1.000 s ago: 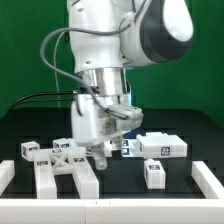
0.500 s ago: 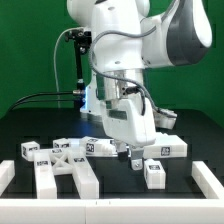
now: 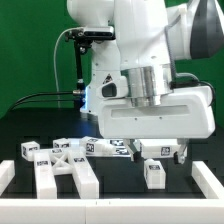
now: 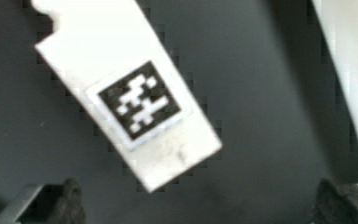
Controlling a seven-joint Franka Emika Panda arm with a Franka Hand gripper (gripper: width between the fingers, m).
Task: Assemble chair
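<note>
1. The gripper hangs spread to its full width and holds nothing. In the wrist view the fingertips have only dark surface beside them, so nothing is touched.
2. In the exterior view a flat white piece of the chair lies between the fingers and just behind them. I judge the wide stance is meant to straddle the small tagged block in front before a descent. The wrist view shows a long tagged part, probably that block, lying slantwise to the line between the fingers. The wrist may need turning before the gripper closes.
3. This small tagged block sits just in front, apart from the fingers but near enough to be nudged.
4. Toward the exterior view's left lie another tagged piece, a cross-shaped frame and a little block. All lie loose and apart, tags upward, likely so the cameras can read them.
5. Nothing is joined yet, so the assembly looks barely begun.
</note>
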